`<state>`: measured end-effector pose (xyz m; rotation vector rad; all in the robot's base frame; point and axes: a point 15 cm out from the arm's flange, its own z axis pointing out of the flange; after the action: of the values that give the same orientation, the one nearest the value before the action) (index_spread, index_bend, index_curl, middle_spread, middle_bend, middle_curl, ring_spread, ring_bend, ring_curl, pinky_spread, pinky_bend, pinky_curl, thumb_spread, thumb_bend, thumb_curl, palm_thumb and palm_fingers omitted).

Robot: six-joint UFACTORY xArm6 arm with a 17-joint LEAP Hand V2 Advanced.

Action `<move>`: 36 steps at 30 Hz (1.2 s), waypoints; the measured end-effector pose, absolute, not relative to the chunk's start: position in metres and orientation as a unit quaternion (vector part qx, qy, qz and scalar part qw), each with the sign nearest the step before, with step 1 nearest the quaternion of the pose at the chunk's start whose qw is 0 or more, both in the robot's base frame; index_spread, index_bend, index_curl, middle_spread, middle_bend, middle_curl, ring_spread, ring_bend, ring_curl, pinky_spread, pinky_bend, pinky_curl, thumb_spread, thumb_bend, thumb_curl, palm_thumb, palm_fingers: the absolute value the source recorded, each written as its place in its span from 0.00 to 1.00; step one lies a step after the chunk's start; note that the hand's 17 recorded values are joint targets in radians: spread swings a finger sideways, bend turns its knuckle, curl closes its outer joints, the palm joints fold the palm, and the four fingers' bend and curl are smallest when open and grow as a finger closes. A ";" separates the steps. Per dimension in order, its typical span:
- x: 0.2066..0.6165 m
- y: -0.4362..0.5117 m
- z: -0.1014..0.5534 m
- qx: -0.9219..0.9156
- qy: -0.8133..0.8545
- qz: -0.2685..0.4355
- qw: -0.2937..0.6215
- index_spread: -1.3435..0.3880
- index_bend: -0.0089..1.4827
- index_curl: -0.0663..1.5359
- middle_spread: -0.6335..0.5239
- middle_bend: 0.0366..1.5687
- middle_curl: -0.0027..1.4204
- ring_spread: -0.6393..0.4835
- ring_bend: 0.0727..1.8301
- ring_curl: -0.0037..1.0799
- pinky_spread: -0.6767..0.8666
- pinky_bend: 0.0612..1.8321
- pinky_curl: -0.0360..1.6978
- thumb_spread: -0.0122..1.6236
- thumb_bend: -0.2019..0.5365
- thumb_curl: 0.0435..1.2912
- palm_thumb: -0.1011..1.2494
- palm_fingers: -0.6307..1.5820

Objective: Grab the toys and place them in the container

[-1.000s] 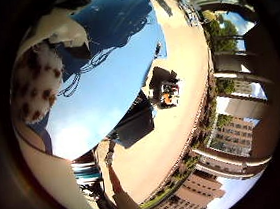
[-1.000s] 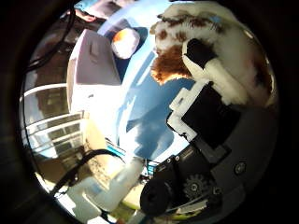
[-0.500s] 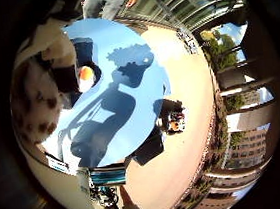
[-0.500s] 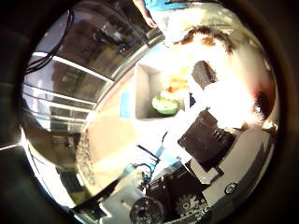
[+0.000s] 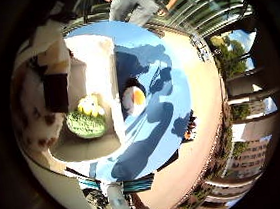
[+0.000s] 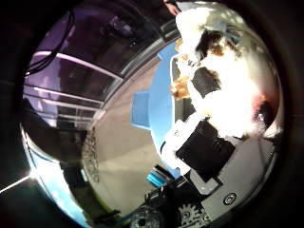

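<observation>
— Over the white container (image 5: 100, 63), is that where you are?

— Above it and a little to one side, yes. My palm looks down into the container, which stands on a round blue table (image 5: 161, 112). A green toy (image 5: 86, 124) with a yellow top lies on the container's floor.

— And your hand?

— My hand (image 6: 209, 147) is curled round a white plush toy with brown spots (image 6: 223, 95). From the thumb side the plush fills much of the view, pressed close against my palm, with one black fingertip (image 6: 205, 81) laid across it. From the little finger side I see the same spotted plush at the edge, hanging over the container's wall.

— So the plush is not in the container?

— It is in my grasp, up off the table. Whether any part of it touches the container's rim, I cannot tell.

— Anything else on the table?

— A white toy with an orange patch (image 5: 133, 99) lies on the blue top just beside the container's outer wall. Dark shadows of my arm fall across the table near it. Further off, past the table's edge, a small dark object with orange (image 5: 189, 128) sits on the tan pavement (image 5: 204, 143).
</observation>
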<state>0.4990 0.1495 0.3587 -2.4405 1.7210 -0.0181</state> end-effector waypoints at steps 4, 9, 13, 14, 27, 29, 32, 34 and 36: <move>0.492 0.146 0.332 -0.816 0.576 0.026 0.039 0.46 0.33 0.57 0.47 0.41 0.50 0.68 0.56 0.54 0.62 0.69 0.46 0.72 0.22 0.40 0.63 0.19; 0.486 0.129 0.340 -0.815 0.578 0.053 0.004 0.52 0.18 0.46 0.55 0.21 0.37 0.78 0.36 0.37 0.68 0.51 0.35 0.72 0.22 0.36 0.59 0.18; 0.490 0.107 0.353 -0.811 0.582 0.054 0.003 0.54 0.09 0.38 0.59 0.12 0.31 0.82 0.27 0.31 0.70 0.42 0.30 0.72 0.23 0.34 0.56 0.22; 0.491 0.100 0.358 -0.810 0.584 0.051 0.005 0.54 0.09 0.36 0.59 0.11 0.31 0.82 0.26 0.30 0.71 0.41 0.29 0.72 0.23 0.33 0.56 0.23; 0.512 -0.035 0.397 -0.773 0.633 -0.005 0.045 0.64 0.10 0.26 0.61 0.10 0.26 0.84 0.23 0.28 0.74 0.37 0.24 0.72 0.24 0.30 0.55 0.31; 0.515 -0.059 0.381 -0.766 0.642 -0.001 0.030 0.65 0.10 0.25 0.61 0.10 0.26 0.83 0.24 0.29 0.74 0.37 0.23 0.72 0.24 0.29 0.55 0.32; 0.519 -0.079 0.362 -0.759 0.651 0.005 0.013 0.67 0.10 0.24 0.60 0.10 0.26 0.83 0.25 0.29 0.74 0.38 0.23 0.72 0.24 0.29 0.55 0.33; 0.521 -0.094 0.345 -0.757 0.654 0.009 -0.006 0.67 0.10 0.23 0.60 0.10 0.26 0.83 0.25 0.29 0.75 0.38 0.23 0.72 0.24 0.29 0.55 0.34; 0.522 -0.103 0.329 -0.755 0.655 0.017 -0.023 0.68 0.10 0.22 0.60 0.10 0.25 0.83 0.25 0.29 0.75 0.38 0.22 0.72 0.24 0.29 0.55 0.34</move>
<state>0.5215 -0.1032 0.3288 -2.4066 2.0893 0.0528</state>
